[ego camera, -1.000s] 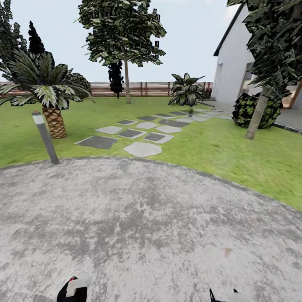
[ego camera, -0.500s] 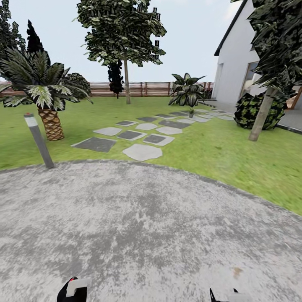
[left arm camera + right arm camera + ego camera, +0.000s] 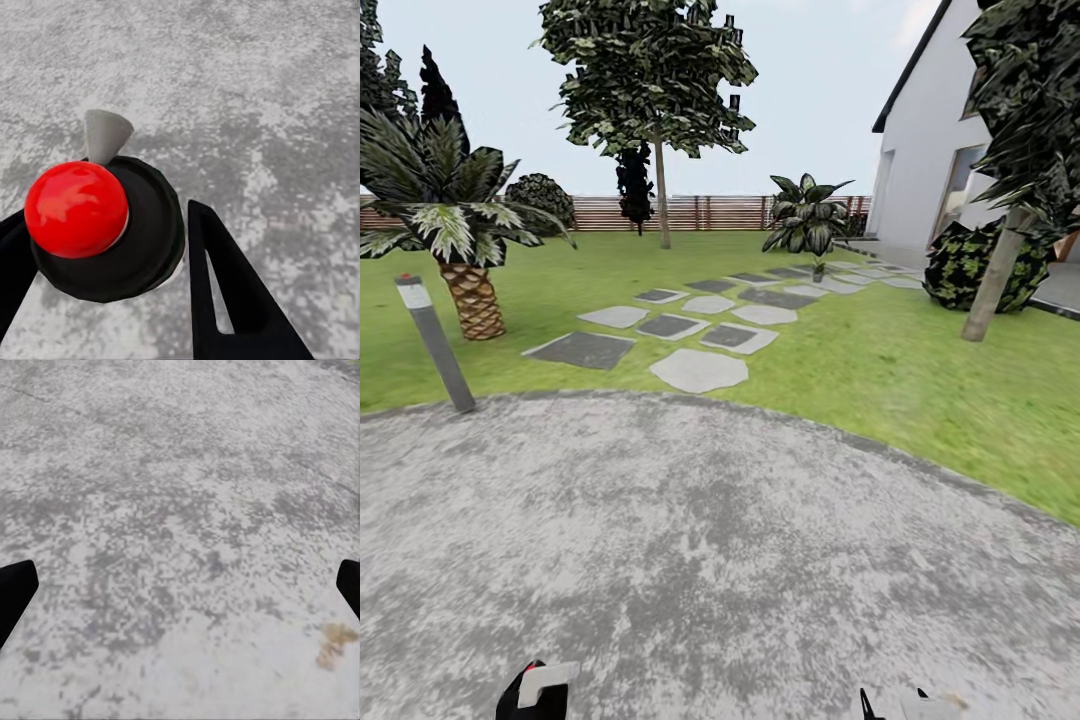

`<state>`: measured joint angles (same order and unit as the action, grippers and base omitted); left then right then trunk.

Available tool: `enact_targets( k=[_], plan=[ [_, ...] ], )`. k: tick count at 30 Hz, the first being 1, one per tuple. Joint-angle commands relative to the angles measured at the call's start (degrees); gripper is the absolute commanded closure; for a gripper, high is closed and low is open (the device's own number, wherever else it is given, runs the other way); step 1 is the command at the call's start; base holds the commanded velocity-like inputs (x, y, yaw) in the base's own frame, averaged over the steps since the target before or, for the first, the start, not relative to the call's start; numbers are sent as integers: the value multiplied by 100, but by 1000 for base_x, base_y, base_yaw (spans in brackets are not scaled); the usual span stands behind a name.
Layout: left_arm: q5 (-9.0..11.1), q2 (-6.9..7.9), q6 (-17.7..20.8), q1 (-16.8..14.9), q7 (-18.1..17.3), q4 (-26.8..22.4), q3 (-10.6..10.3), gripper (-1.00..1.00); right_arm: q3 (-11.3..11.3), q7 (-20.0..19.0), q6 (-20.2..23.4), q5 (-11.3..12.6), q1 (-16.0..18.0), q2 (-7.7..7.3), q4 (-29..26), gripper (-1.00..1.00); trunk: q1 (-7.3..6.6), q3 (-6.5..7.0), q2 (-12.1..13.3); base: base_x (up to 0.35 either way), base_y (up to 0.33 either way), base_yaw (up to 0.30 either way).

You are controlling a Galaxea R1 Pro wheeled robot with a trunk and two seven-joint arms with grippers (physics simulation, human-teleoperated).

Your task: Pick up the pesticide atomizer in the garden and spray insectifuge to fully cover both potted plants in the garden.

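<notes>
Left gripper (image 3: 112, 292) grasped one pesticide atomizer (image 3: 105, 225); right gripper (image 3: 180, 592) stood released. One grey post (image 3: 435, 343), one palm (image 3: 455, 220).

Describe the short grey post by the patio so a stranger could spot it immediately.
Start at the round grey paved patio in the foreground and follow its far edge to the left, where it meets the lawn. There a slim grey post stands leaning, just in front of the scaly-trunked palm. Its pale band and red-dotted top set it apart from the palm and the trees.
</notes>
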<state>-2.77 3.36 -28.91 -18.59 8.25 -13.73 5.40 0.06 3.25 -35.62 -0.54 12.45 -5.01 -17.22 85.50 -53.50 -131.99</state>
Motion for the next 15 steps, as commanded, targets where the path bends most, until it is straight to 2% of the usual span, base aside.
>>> enact_targets(
  k=[1, 15],
  plan=[
    [-31, -2, -19, -4, 10, 7, 23, 100, 2, 18, -15, -7, 3, 0, 5, -100, 2, -5, -2, 336, 0, 0],
    [-31, -2, -19, -4, 10, 8, 21, 100, 4, 18, -15, -7, 3, 0, 8, -100, 2, -5, -2, 336, 0, 0]
  ],
)
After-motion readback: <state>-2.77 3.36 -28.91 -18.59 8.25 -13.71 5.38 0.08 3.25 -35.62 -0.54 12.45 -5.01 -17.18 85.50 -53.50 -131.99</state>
